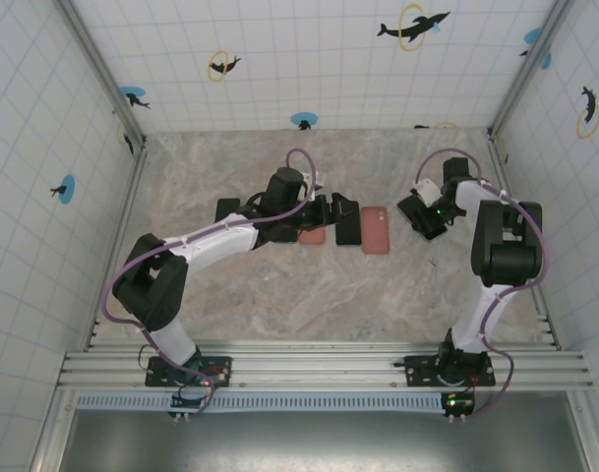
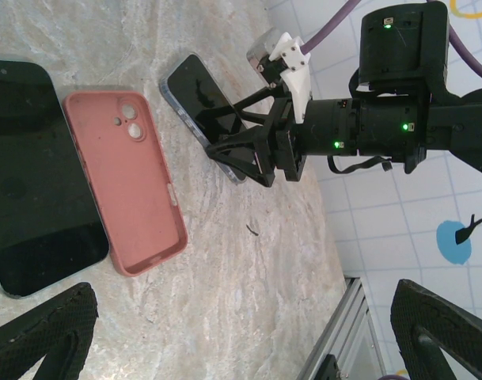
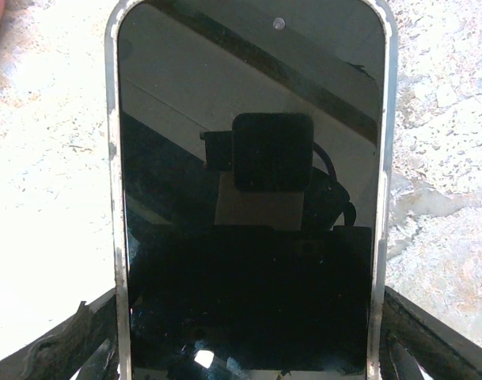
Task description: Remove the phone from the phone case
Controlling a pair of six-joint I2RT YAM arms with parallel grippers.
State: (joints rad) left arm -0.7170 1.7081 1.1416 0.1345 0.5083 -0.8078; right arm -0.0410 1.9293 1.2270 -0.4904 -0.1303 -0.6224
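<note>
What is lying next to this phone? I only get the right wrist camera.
Observer: An empty-looking pink case lies beside your phone.
Operator: Ooh! Any more phones?
Observer: Yes, a second phone rests screen up on the case's far side.
Operator: Where's the other arm?
Observer: The left gripper hovers near that second phone, jaws wide open.
</note>
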